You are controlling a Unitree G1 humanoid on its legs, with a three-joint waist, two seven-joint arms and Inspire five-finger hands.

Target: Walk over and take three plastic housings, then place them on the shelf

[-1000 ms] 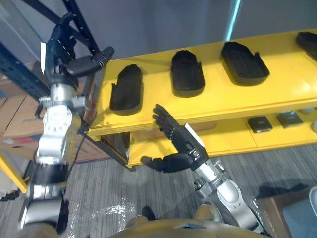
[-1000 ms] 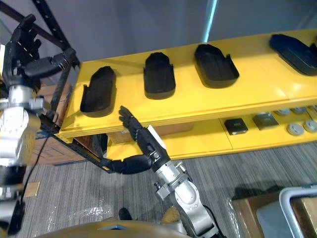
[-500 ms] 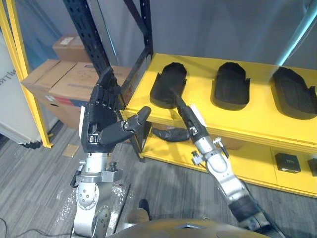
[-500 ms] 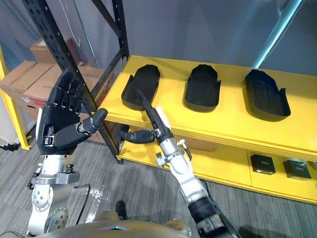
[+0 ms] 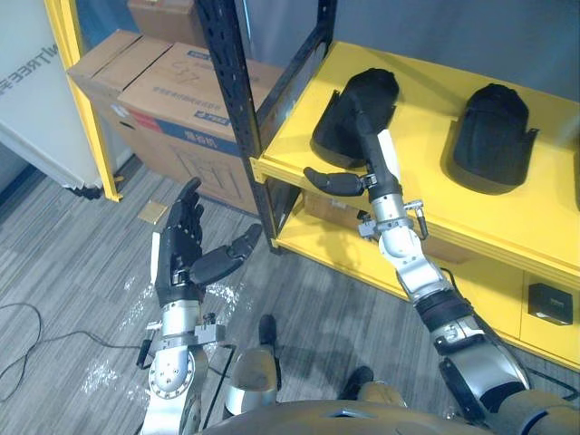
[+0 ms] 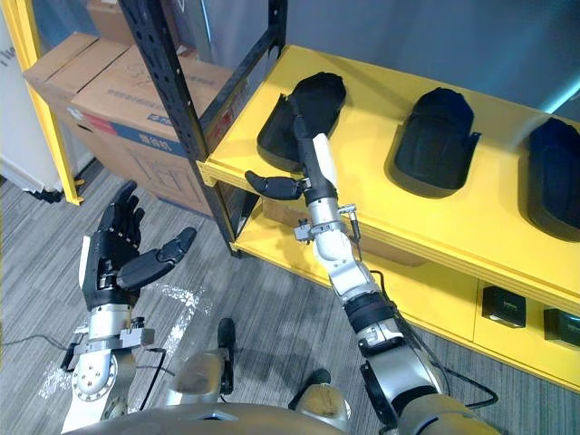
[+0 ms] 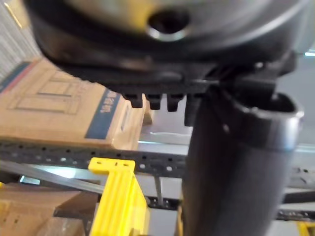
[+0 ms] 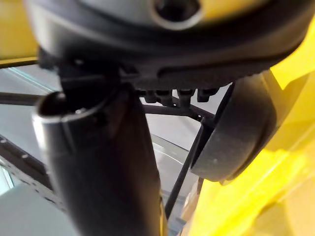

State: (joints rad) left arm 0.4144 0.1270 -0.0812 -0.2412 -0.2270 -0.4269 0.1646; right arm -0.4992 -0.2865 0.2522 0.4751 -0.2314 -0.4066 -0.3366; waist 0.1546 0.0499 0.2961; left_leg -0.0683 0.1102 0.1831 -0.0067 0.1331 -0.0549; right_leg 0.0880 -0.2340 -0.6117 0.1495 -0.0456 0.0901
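Observation:
Black plastic housings lie in a row on the yellow top shelf (image 5: 426,195): the leftmost housing (image 5: 349,122), a second housing (image 5: 492,122) and a third housing (image 6: 555,177). My right hand (image 5: 373,154) reaches up to the leftmost housing, its straight fingers lying along the housing's right side and its thumb spread out past the shelf's front edge. It is open. In the right wrist view the housing's rounded end (image 8: 236,132) shows just past the thumb. My left hand (image 5: 186,258) hangs low over the floor, open and holding nothing.
A black rack upright (image 5: 236,109) stands at the shelf's left corner. Cardboard boxes (image 5: 172,91) sit behind it, beside a yellow post (image 5: 86,100). The lower yellow shelf (image 5: 471,290) holds small dark boxes (image 5: 550,304). Grey carpet lies below.
The camera has swung, so the whole scene shifted. My left hand has dropped from shelf height to low over the floor. My right hand has stretched further up along the leftmost housing.

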